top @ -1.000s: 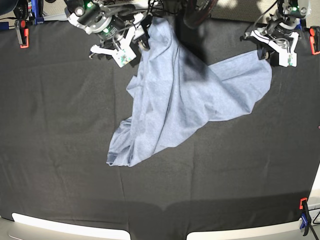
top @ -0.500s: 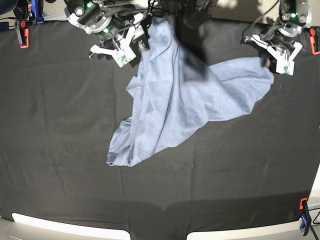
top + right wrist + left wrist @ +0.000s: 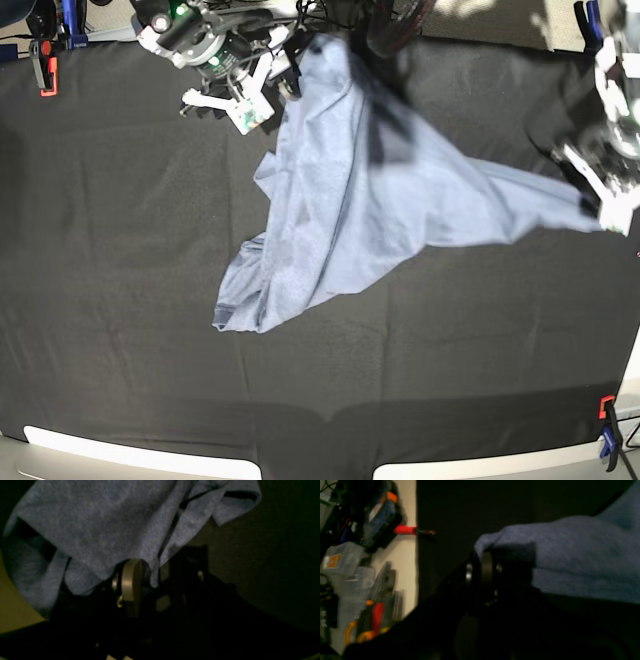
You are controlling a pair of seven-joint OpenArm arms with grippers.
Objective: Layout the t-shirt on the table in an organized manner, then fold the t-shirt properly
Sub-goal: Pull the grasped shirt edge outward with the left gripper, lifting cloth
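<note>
The blue-grey t-shirt (image 3: 340,220) lies rumpled on the black table (image 3: 120,250), drawn out from the back centre to the right edge, with a tail toward the front left. My left gripper (image 3: 598,212) is shut on the shirt's right corner; in the left wrist view its fingers (image 3: 485,565) pinch a fold of the t-shirt (image 3: 570,542). My right gripper (image 3: 288,72) sits at the raised back end of the shirt. In the right wrist view its jaws (image 3: 160,562) stand apart. The t-shirt (image 3: 100,517) drapes over one finger (image 3: 130,580), with a fold hanging in the gap.
Orange-black clamps hold the cloth at the back left (image 3: 45,65) and front right (image 3: 607,425). The table's edge runs close beside my left gripper, with a red clamp handle (image 3: 405,530) and boxes of tools (image 3: 350,567) beyond it. Cables and arm bases crowd the back edge.
My left gripper has carried its corner of the shirt to the right and toward the front, stretching the cloth out. The right arm has stayed put.
</note>
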